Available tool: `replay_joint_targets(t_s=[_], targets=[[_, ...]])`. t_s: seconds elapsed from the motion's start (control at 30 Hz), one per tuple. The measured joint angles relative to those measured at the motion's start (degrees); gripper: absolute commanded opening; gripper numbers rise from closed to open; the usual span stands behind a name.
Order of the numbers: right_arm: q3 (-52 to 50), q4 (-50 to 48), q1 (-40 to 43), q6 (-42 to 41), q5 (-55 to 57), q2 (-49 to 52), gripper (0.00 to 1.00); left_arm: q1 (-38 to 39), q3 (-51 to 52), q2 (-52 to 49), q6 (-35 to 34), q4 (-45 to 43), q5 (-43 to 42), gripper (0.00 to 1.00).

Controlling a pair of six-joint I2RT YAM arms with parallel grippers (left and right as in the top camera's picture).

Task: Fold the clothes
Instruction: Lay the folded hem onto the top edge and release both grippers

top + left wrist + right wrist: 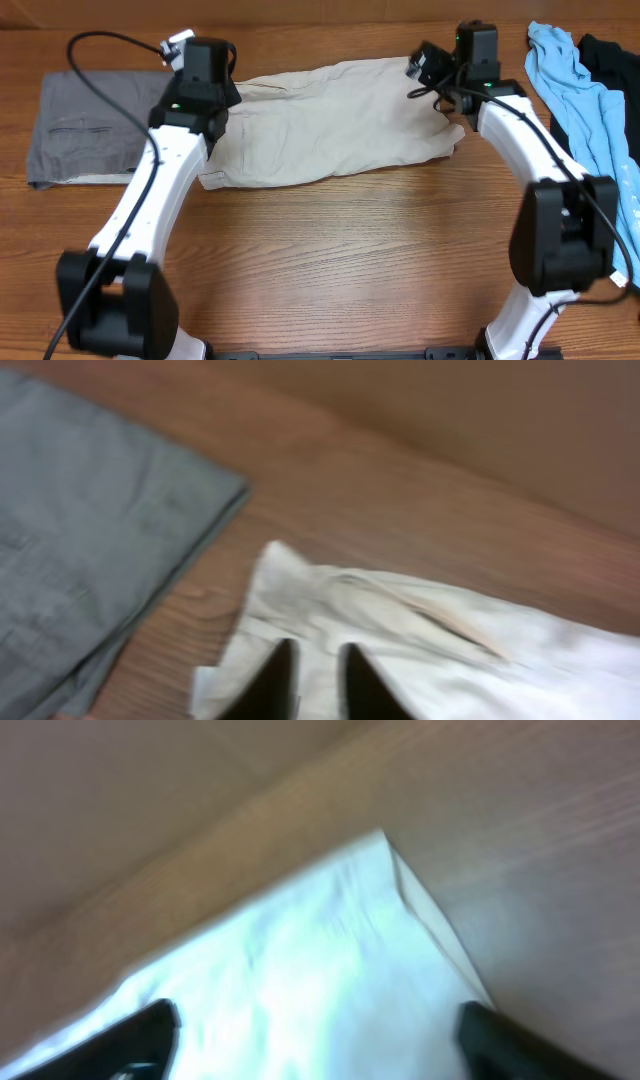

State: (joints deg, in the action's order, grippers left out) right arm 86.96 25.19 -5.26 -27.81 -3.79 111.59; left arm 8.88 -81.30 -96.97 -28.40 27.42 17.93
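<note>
Well, beige shorts (340, 125) beside grey garment (85, 125); any print too blurred.

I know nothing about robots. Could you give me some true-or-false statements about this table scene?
1. A grey garment lies beside the beige shorts, to the robot's left. True.
2. The right pincer is clamped shut. False: its fingers stand wide apart above the shorts.
3. A blue garment lies at the robot's far right. True.
4. The shorts are folded into a small square. False: they lie spread out long across the table.
</note>
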Motion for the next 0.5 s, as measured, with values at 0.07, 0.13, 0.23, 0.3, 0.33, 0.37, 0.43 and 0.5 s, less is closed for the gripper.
replay_joint_targets(t_s=[0.07,0.13,0.23,0.3,0.33,0.37,0.43,0.5], targets=[[0.3,5.2,0.0,0.2,-0.3,-2.5,0.04,0.0,-0.7,1.6,0.5,1.2,-4.0,0.04],[0.8,10.2,0.0,0.5,-0.4,-4.4,0.04,0.0,-1.0,2.0,0.5,2.1,-7.2,0.04],[1.1,14.9,0.0,0.8,-0.6,-5.3,0.04,0.0,-1.0,0.1,0.5,3.1,-10.7,0.04],[0.7,16.3,0.0,0.9,-0.6,-5.1,0.04,0.0,-1.0,-2.6,0.6,2.9,-12.0,0.04],[0.0,16.1,0.0,0.9,-0.4,-5.1,0.04,0.0,-1.0,-4.4,0.6,2.6,-12.5,0.04],[-0.7,15.7,0.0,0.9,-0.2,-5.1,0.04,0.0,-1.0,-6.2,0.6,1.9,-12.9,0.04],[-2.9,14.2,0.0,0.9,0.9,-5.1,0.04,0.0,-1.0,-9.8,0.6,-0.2,-13.5,0.04],[-5.7,12.5,0.0,0.9,2.2,-5.0,0.04,0.0,-1.0,-13.5,1.0,-2.7,-13.8,0.04]])
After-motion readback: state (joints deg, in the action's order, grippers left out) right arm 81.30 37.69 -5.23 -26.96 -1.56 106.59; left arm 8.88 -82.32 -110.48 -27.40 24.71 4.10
